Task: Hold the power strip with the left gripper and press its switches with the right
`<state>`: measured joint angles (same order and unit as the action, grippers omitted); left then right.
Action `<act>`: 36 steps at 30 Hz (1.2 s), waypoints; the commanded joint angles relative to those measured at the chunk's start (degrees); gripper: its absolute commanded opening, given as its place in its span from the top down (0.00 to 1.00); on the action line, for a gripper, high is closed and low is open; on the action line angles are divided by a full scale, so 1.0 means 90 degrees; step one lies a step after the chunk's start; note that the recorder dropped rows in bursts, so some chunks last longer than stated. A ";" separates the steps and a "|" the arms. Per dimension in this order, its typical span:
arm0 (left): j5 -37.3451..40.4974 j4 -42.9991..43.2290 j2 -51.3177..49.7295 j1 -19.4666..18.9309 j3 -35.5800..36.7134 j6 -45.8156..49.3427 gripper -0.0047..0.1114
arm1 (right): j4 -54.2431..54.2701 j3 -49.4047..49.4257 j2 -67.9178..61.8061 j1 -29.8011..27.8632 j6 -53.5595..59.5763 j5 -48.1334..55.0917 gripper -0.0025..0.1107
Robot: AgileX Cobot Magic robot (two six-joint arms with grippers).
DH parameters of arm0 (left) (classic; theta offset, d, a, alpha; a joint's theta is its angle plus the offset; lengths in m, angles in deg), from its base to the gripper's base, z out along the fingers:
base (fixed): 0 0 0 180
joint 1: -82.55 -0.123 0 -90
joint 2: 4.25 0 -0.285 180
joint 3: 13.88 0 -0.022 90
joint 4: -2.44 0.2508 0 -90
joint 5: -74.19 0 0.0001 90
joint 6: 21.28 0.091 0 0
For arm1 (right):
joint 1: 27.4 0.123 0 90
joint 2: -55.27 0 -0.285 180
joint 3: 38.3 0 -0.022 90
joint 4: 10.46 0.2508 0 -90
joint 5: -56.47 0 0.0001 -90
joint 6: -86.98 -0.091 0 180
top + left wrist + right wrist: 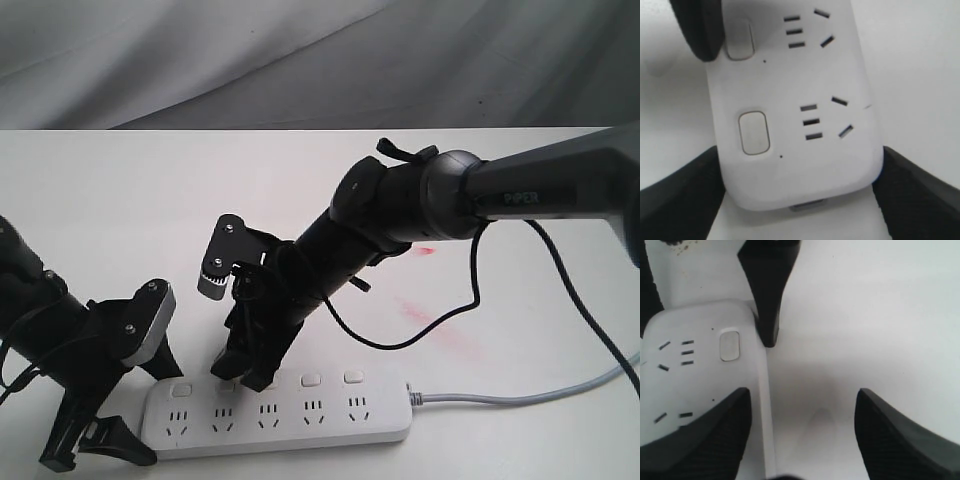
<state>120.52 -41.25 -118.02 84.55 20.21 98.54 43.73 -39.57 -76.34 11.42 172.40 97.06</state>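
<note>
Power strip (280, 415) foreground; right arm (560, 185) lettered "PIPER".

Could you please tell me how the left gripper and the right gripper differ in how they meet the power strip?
The left gripper is closed on the end of the power strip; the right gripper stands open, holding nothing. The left gripper's fingers flank both long edges; the right gripper has one finger over the strip by the second switch, the other over the table. Both have black wedge fingers.
</note>
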 commanded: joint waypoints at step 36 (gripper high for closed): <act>-0.0149 0.0121 -0.0015 0.0031 0.0029 0.0015 0.60 | -0.0650 0.0007 -0.0269 0.0011 -0.0383 0.0055 0.48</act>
<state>120.52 -41.25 -118.02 84.55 20.21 98.54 43.46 -39.93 -77.67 11.42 169.55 98.55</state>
